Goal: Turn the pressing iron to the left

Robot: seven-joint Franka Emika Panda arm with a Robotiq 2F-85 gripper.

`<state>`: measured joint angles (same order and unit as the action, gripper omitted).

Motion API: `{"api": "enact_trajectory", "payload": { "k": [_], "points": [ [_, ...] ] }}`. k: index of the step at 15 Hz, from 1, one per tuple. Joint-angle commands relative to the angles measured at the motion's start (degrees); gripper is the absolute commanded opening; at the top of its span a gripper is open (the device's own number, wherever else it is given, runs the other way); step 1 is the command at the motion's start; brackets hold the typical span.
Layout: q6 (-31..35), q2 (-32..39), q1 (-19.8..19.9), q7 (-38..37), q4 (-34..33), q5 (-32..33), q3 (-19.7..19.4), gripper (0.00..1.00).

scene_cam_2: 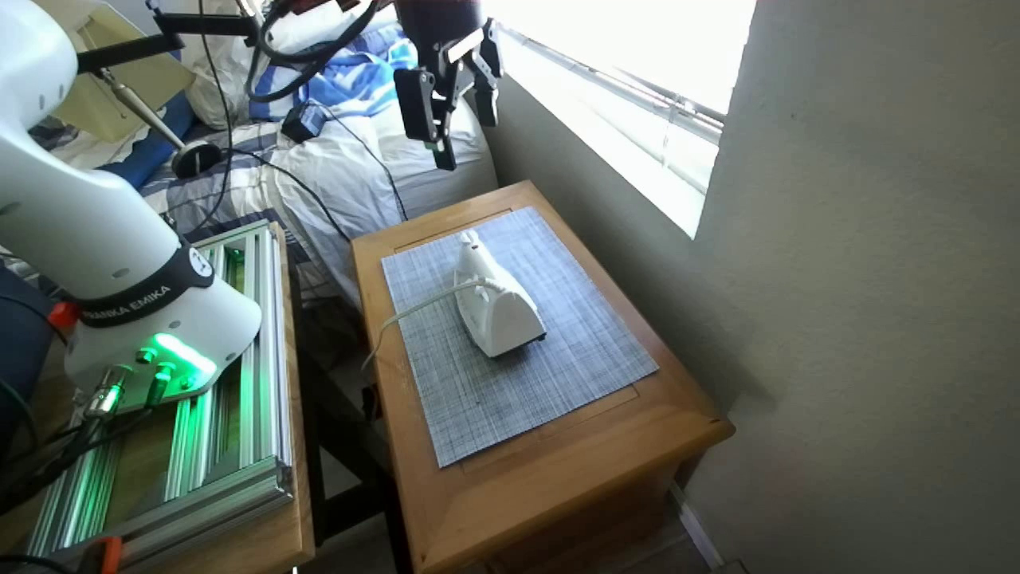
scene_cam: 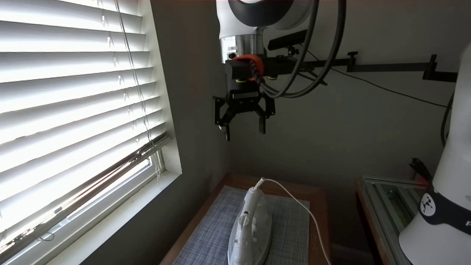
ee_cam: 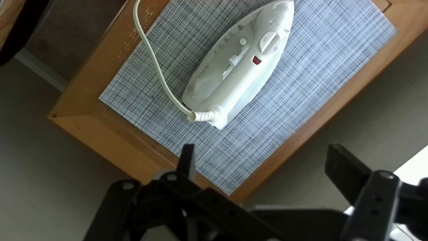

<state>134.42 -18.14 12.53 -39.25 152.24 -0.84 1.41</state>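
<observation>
On the woven mat [scene_cam_2: 566, 371] that covers much of the wooden table [scene_cam_2: 542, 472], we find the pressing iron [ee_cam: 242, 72] lying soleplate down, its nose pointing toward the bed [scene_cam_2: 343, 175]. We note a white cord [ee_cam: 155, 63] leaving the iron's heel and running over the table's edge. Above table level, we record the gripper [scene_cam: 245, 134] with fingers [scene_cam: 262, 126] spread wide, well apart from the iron. In an exterior view, slatted window blinds [scene_cam: 73, 95] hang beside the table.
</observation>
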Motion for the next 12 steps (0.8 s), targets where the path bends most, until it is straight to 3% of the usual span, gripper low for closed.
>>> {"api": "enact_trajectory", "payload": {
  "k": [1,6,9,12],
  "points": [
    [-0.19,-0.04,-0.63,-0.20,-0.09,0.29,-0.67,1.00],
    [1.28,-0.44,-4.87,-5.09,4.55,-8.88,0.78,1.00],
    [7.37,0.58,-4.56,-14.41,7.97,-7.57,3.47,1.00],
    [12.02,5.59,-4.96,-20.75,6.40,-7.31,4.62,1.00]
  ]
}}
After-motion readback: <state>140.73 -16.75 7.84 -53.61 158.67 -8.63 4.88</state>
